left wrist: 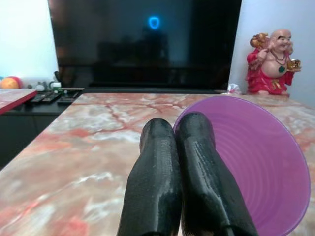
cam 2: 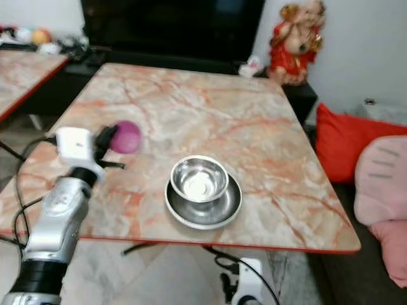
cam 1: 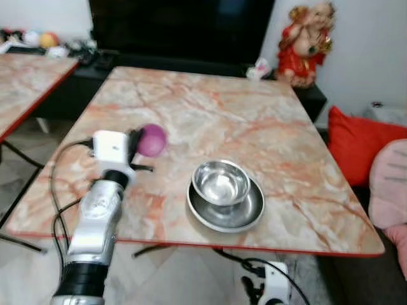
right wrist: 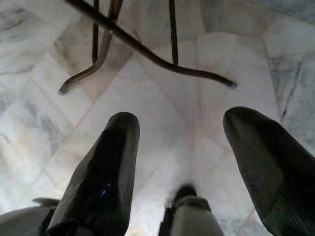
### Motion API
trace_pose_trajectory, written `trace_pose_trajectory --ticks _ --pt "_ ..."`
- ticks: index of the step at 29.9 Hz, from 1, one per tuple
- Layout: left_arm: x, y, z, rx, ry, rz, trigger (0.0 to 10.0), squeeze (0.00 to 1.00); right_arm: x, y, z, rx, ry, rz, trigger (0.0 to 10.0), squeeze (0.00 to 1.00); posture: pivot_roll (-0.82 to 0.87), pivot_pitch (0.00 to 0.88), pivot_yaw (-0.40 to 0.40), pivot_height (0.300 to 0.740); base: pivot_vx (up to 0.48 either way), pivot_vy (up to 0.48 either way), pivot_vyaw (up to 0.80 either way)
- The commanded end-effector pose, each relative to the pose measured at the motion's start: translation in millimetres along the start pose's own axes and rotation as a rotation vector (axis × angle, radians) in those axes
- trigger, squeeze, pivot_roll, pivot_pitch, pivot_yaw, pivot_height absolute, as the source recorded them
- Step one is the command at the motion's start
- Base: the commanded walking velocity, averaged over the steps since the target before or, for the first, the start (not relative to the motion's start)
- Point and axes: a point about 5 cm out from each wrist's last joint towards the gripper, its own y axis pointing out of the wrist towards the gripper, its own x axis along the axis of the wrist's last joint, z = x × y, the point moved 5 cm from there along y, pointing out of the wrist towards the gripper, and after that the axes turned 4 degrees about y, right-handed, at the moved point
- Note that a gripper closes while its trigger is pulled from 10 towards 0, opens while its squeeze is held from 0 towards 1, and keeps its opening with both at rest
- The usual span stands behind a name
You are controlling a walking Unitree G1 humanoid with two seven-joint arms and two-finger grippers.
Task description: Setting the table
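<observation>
From the head, the left end effector [cam 1: 141, 147] reaches over the marble desk [cam 1: 267, 127] pinching a purple cup [cam 1: 152, 140] near the steel bowl [cam 1: 220, 182] on its plate [cam 1: 245, 216]; left wrist: fingers [left wrist: 157, 182] clamp the cup's rim before the dark TV [left wrist: 147, 44]; right wrist: the right end effector [right wrist: 184, 152] hangs spread above the floor [right wrist: 162, 98].

No text, labels, brands or nos. are showing legibly anywhere; nothing readable is appearing on any obj.

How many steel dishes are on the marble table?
2: a steel bowl sits inside a shallow steel plate near the marble table's front edge.
</observation>
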Motion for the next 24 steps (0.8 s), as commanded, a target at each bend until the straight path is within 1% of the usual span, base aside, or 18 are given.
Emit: trace_pose_trajectory --ticks 1,3,6,7,8,9,11,14,15,16,18,21,24 --pt "0.6 2.9 -18.0 -0.062 -0.037 0.007 10.0 0.0 -2.0 -2.2 -13.9 -0.036 -0.001 0.009 10.0 0.0 0.13 0.0 -0.07 0.74 0.0 0.0 0.0" --pt "-0.1 3.8 -20.0 -0.069 -0.076 0.017 10.0 0.0 -2.4 -2.3 -13.6 -0.035 -0.001 0.01 10.0 0.0 0.13 0.0 -0.069 0.74 0.0 0.0 0.0" --pt "-1.4 5.2 -20.6 -0.069 -0.098 0.034 10.0 0.0 -3.1 -2.3 -13.2 -0.034 -0.001 0.012 10.0 0.0 0.13 0.0 -0.069 0.74 0.0 0.0 0.0" --pt "-1.9 9.7 -18.8 -0.057 -0.109 0.065 10.0 0.0 -3.8 -2.5 -13.3 -0.034 -0.001 0.014 10.0 0.0 0.13 0.0 -0.068 0.74 0.0 0.0 0.0" --pt "-3.3 17.0 -15.8 -0.041 -0.094 0.114 10.0 0.0 -5.1 -2.9 -13.5 -0.034 0.0 0.017 10.0 0.0 0.13 0.0 -0.067 0.74 0.0 0.0 0.0" --pt "-3.5 18.6 -14.9 -0.038 -0.089 0.125 10.0 0.0 -5.4 -3.0 -13.5 -0.034 0.0 0.018 10.0 0.0 0.13 0.0 -0.067 0.74 0.0 0.0 0.0" --pt "-0.7 23.9 -20.7 -0.072 -0.106 0.136 10.0 0.0 -8.2 -3.5 -14.2 -0.034 -0.005 0.031 10.0 0.0 0.13 0.0 -0.069 0.74 0.0 0.0 0.0" --pt "-0.7 33.1 -23.3 -0.071 -0.097 0.189 10.0 0.0 -11.0 -4.5 -15.5 -0.036 -0.006 0.038 10.0 0.0 0.13 0.0 -0.068 0.74 0.0 0.0 0.0" --pt "-2.3 35.1 -23.7 -0.069 -0.093 0.213 10.0 0.0 -11.2 -4.6 -15.6 -0.037 -0.005 0.039 10.0 0.0 0.13 0.0 -0.068 0.74 0.0 0.0 0.0" --pt "-7.2 37.5 -25.6 -0.073 -0.07 0.264 10.0 0.0 -12.0 -4.8 -15.6 -0.036 -0.004 0.041 10.0 0.0 0.13 0.0 -0.068 0.74 0.0 0.0 0.0" --pt "-7.8 39.1 -26.0 -0.07 -0.054 0.274 10.0 0.0 -12.5 -4.9 -15.5 -0.035 -0.005 0.043 10.0 0.0 0.13 0.0 -0.07 0.74 0.0 0.0 0.0" --pt "-12.6 45.0 -29.0 -0.053 -0.09 0.36 10.0 0.0 -13.4 -5.1 -15.2 -0.032 -0.005 0.046 10.0 0.0 0.13 0.0 -0.069 0.74 0.0 0.0 0.0" --pt "-17.3 45.4 -27.6 -0.021 -0.107 0.426 10.0 0.0 -13.2 -5.2 -15.7 -0.033 -0.005 0.045 10.0 0.0 0.13 0.0 -0.068 0.74 0.0 0.0 0.0"
